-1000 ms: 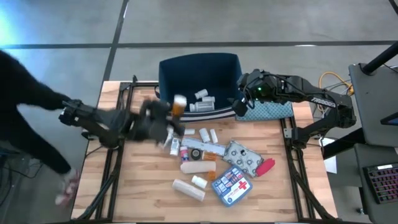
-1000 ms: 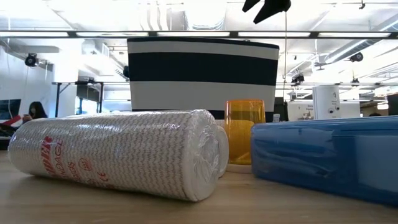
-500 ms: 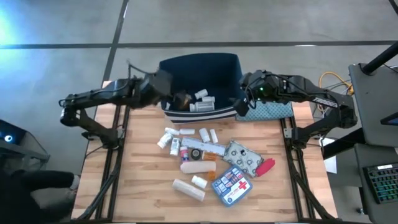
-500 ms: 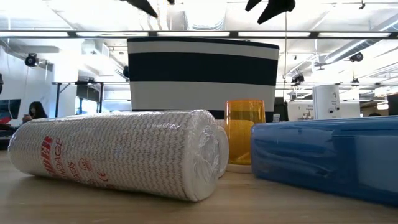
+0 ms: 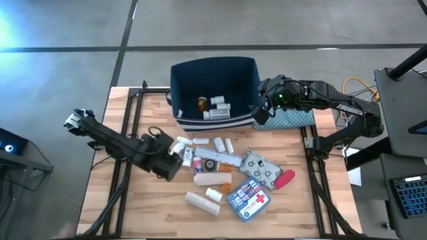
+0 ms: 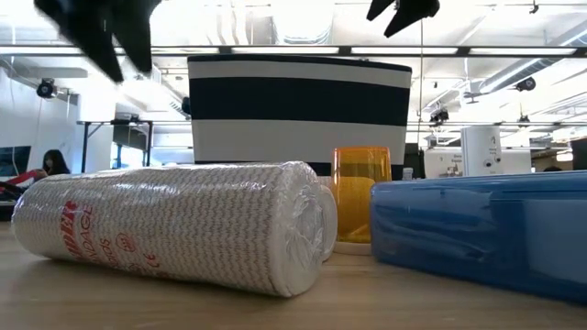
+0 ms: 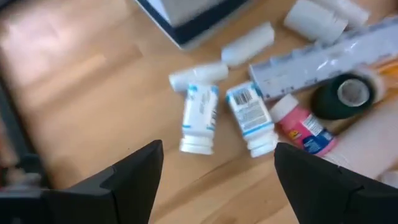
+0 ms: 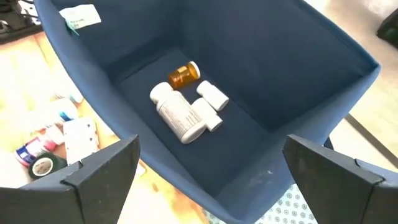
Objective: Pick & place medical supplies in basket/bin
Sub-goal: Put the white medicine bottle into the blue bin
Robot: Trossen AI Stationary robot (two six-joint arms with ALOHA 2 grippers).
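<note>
The navy bin [image 5: 213,73] stands at the table's far edge; its striped wall [image 6: 298,105] stands in the middle of the low view. An orange vial [image 5: 201,103] and white bottles [image 8: 180,112] lie on its floor. My left gripper [image 5: 170,160] hovers open and empty over the table, just left of two white bottles [image 7: 200,118] at the pile's left end. My right gripper [image 5: 261,110] is open and empty above the bin's right rim. On the wood lie a blister pack [image 5: 260,167], a red tool [image 5: 285,179], a blue pouch [image 5: 249,195] and bandage rolls [image 5: 202,203].
A blue-grey patterned cloth [image 5: 290,119] lies right of the bin, under my right arm. A bandage roll [image 6: 174,225], another orange vial [image 6: 360,197] and the pouch [image 6: 477,229] crowd the near middle. Bare wood lies left of the pile [image 5: 143,193]. Black frame rails run along both table sides.
My left gripper carried the orange vial from beside the pile to above the bin and let it go; the vial now lies on the bin's floor. The gripper then swung back toward the near left and came down beside the white bottles.
</note>
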